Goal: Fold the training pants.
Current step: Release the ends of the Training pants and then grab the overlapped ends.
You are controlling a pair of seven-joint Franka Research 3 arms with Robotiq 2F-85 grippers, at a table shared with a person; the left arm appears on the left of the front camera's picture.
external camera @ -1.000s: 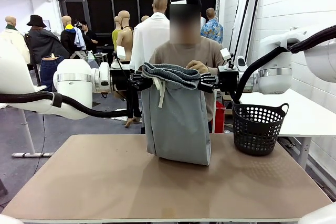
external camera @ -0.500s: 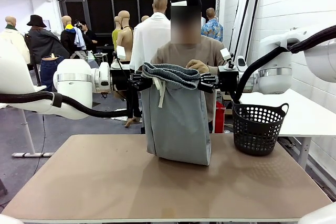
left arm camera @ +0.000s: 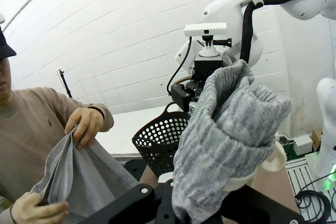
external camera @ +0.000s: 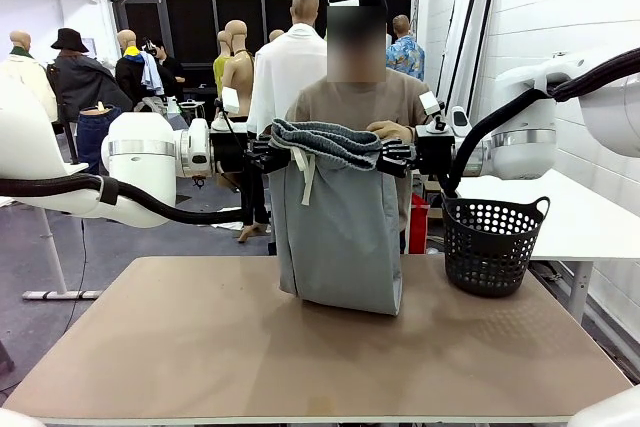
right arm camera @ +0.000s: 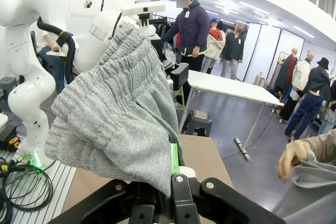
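Above the table (external camera: 200,347), the training pants (external camera: 335,237) hang by the waistband, stretched between both grippers, with the lower fold touching the tabletop. Left gripper (external camera: 272,156): clamped on the waistband's left end. Right gripper (external camera: 386,157): clamped on its right end. The person's hand (external camera: 392,130) grips fabric on the far side. A black perforated basket (external camera: 495,245) stands just to the right.
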